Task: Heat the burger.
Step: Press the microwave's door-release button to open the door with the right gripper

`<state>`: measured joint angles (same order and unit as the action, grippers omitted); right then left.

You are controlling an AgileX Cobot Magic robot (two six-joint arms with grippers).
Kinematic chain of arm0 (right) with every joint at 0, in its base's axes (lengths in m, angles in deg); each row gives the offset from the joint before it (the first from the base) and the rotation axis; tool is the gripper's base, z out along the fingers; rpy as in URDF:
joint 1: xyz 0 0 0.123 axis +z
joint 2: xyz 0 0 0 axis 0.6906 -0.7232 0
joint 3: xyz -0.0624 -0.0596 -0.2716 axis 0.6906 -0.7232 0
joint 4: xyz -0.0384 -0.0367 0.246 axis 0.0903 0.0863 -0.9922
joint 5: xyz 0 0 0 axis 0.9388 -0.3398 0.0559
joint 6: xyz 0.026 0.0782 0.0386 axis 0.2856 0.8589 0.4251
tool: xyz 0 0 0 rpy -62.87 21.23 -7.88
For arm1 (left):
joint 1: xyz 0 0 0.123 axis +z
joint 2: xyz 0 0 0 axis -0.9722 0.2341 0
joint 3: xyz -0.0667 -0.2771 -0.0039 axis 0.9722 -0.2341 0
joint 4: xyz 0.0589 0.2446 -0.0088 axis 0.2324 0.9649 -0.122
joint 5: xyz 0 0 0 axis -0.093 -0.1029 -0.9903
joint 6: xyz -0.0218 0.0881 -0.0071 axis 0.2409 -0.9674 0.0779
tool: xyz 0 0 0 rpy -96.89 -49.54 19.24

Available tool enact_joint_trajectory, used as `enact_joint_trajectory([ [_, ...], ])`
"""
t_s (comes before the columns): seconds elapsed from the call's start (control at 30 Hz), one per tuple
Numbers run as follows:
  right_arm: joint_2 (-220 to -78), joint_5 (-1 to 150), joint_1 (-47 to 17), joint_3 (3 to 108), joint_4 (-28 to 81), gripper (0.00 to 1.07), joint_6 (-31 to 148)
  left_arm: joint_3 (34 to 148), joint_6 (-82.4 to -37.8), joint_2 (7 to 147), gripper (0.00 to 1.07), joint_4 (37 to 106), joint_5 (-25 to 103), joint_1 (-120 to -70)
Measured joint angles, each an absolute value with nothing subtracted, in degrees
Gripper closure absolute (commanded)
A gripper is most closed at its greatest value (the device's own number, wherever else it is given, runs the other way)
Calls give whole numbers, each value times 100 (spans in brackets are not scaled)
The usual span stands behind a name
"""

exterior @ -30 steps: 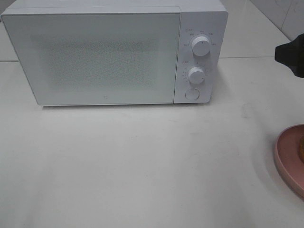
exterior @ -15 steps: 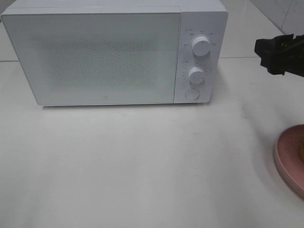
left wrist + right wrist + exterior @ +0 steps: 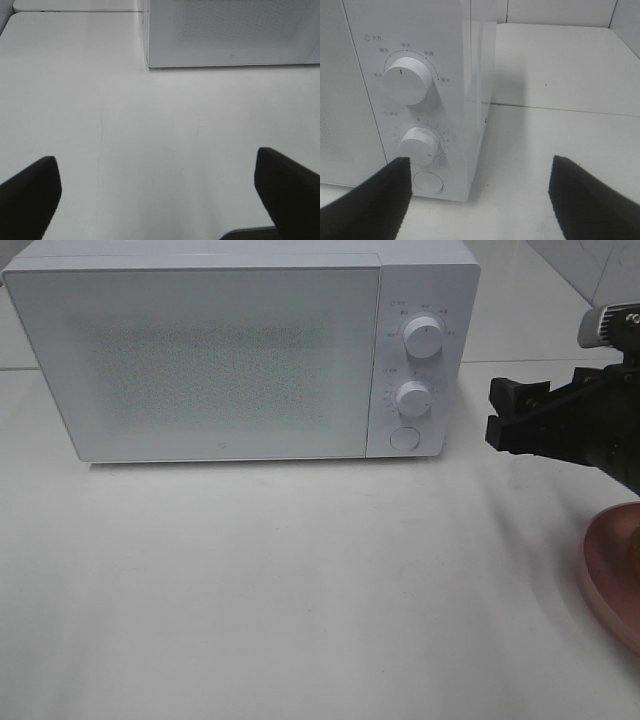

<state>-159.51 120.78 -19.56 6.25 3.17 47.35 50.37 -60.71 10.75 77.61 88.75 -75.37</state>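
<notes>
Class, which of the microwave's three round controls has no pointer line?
The bottom button, flat and unmarked; the top knob and middle knob both stand out and show a line.

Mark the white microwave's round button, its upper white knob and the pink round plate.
Round button (image 3: 404,438): exterior high view, front face.
Upper white knob (image 3: 407,80): right wrist view, front face.
Pink round plate (image 3: 610,580): exterior high view, bare inner surface.

We log the microwave (image 3: 230,350) at the back of the table (image 3: 300,590). On its right panel the upper knob (image 3: 424,337), lower knob (image 3: 412,398) and button (image 3: 404,437) run downward. The plate (image 3: 612,575) sits at the table's right edge, in front of the right gripper (image 3: 497,412).
</notes>
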Motion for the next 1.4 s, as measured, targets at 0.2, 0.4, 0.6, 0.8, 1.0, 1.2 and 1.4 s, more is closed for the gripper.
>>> enact_joint_trajectory([
  [0.2, -16352, 12789, -1148, 625, -566, 32, 4643, 5037, -6071, 1075, 9, 7761, 8875, -7537],
  [0.4, -16776, 13425, -558, 625, -1150, 32, 4523, 5037, -6071, 1075, 9, 7761, 8875, -7537],
  [0.6, -17194, 13940, -31, 625, -1683, 32, 4414, 5037, -6071, 1075, 9, 7761, 8875, -7537],
  [0.8, -17486, 14032, 496, 625, -2216, 32, 4403, 5037, -6071, 1075, 9, 7761, 8875, -7537],
  [1.0, -17509, 14038, 634, 625, -2382, 32, 4403, 5037, -6071, 1075, 9, 7761, 8875, -7537],
  [1.2, -17509, 14038, 634, 625, -2382, 32, 4483, 5037, -6071, 1075, 9, 7761, 8875, -7537],
  [1.4, -17509, 14038, 634, 625, -2388, 33, 5199, 5037, -6071, 1075, 9, 7761, 8875, -7537],
])
